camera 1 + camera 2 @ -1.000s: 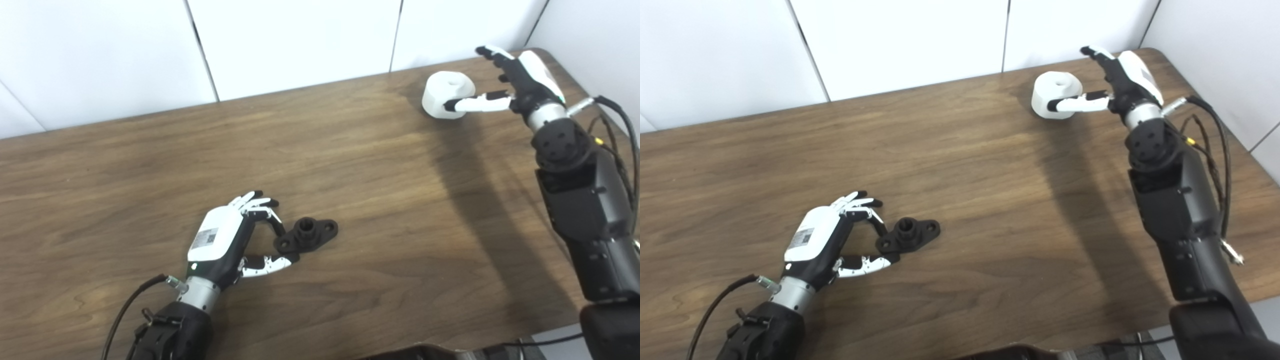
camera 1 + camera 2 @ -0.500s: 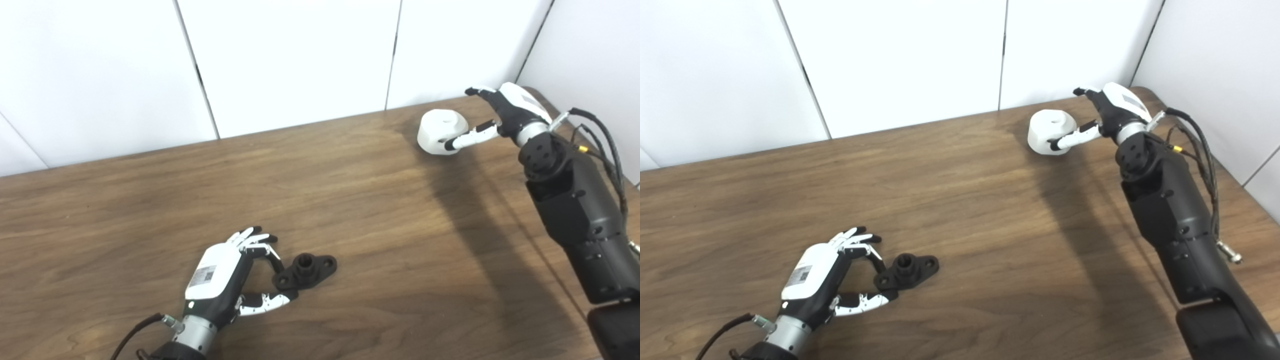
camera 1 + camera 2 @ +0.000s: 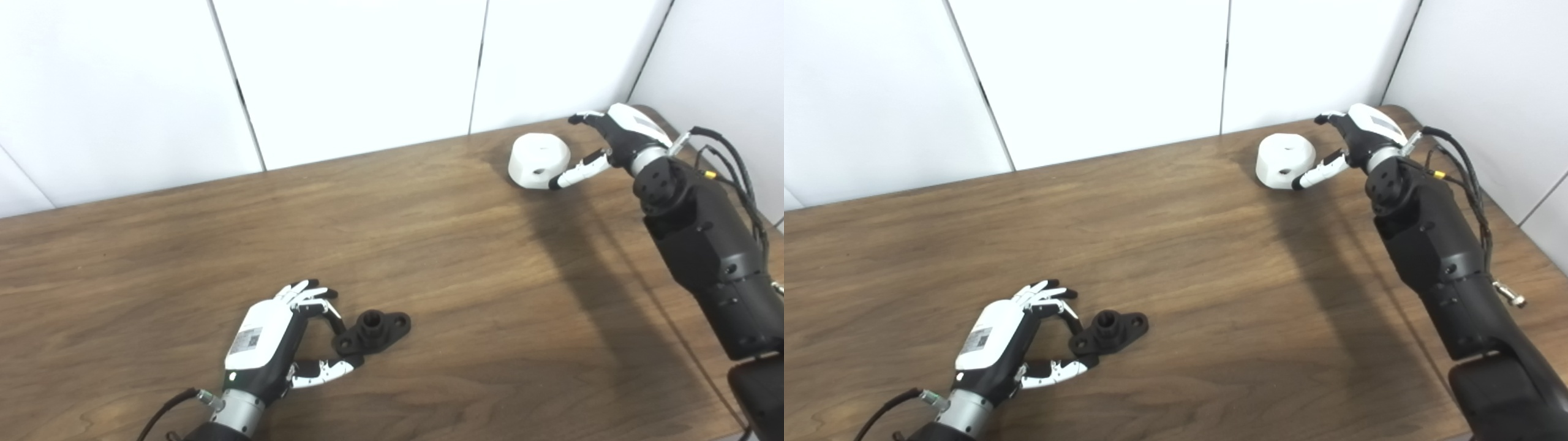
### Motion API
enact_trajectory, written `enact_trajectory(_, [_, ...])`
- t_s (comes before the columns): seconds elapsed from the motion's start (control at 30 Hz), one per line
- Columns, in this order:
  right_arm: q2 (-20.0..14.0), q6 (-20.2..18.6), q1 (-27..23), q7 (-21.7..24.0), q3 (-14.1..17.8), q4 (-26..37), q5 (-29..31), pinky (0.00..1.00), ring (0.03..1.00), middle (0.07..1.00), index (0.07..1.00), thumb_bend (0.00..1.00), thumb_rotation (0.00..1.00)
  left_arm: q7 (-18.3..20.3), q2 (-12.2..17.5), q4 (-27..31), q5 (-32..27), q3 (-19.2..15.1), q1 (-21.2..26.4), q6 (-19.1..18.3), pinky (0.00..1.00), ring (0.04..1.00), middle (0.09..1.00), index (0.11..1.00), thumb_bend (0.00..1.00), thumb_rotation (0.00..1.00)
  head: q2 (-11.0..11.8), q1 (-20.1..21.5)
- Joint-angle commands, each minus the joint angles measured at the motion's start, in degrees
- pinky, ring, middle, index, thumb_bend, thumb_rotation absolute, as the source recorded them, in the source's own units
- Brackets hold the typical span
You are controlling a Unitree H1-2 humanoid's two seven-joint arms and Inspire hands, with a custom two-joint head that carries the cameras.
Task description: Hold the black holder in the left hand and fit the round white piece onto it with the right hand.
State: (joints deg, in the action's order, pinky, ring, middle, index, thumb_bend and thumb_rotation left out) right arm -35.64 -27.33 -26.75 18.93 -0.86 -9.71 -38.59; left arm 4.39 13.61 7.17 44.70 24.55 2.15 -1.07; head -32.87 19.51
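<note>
Both views look down from the robot's head, at a slant, onto the wooden desk (image 3: 429,245), facing the white wall panels (image 3: 355,67) that fill the top of each frame. The two cameras sit side by side, so they share nearly the whole scene. In the right eye view everything lies a little further left in the frame. Both arms enter from the bottom edge, at middling distance.

A bare robot test lab, by its looks: plain white wall panels (image 3: 355,73) with dark seams box in a wood-grain desk (image 3: 429,257), and exposed cables (image 3: 732,177) run along a black robot arm (image 3: 704,245).
</note>
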Motion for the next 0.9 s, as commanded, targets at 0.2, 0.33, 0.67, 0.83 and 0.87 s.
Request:
enact_trajectory(0.2, [-2.05,2.18,-3.15,-3.73,-0.53,-0.38,1.36,0.94,1.0,0.919,0.857,0.86,0.26,3.92,1.92,-5.31,1.12,0.68,-3.18,-3.32,0.92,0.916,0.809,0.488,0.52,0.05,0.1,-0.16])
enact_trajectory(0.33, [-1.65,3.58,-3.47,-5.74,-0.82,-1.79,2.23,0.94,0.989,0.912,0.846,0.86,0.26,3.45,1.91,-5.79,0.94,0.82,-3.12,-2.62,0.91,0.913,0.808,0.487,0.52,0.05,0.16,-0.29])
enact_trajectory(0.67, [-0.25,5.0,-4.33,-9.43,-2.02,-4.43,3.54,0.92,0.977,0.904,0.839,0.85,0.26,2.43,1.57,-6.72,1.11,1.52,-2.87,-2.05,0.91,0.915,0.808,0.487,0.52,0.05,0.52,-0.91])
enact_trajectory(0.83, [0.23,4.41,-5.11,-9.76,-2.84,-4.93,3.94,0.93,0.979,0.91,0.842,0.84,0.25,2.74,1.45,-6.2,1.0,1.61,-3.01,-2.55,0.92,0.917,0.808,0.487,0.52,0.05,0.53,-0.78])
enact_trajectory(0.87, [0.3,4.44,-5.26,-9.87,-3.0,-5.1,4.03,0.93,0.977,0.909,0.842,0.85,0.25,2.76,1.44,-6.12,1.08,1.65,-3.03,-2.57,0.92,0.918,0.808,0.487,0.52,0.05,0.55,-0.82])
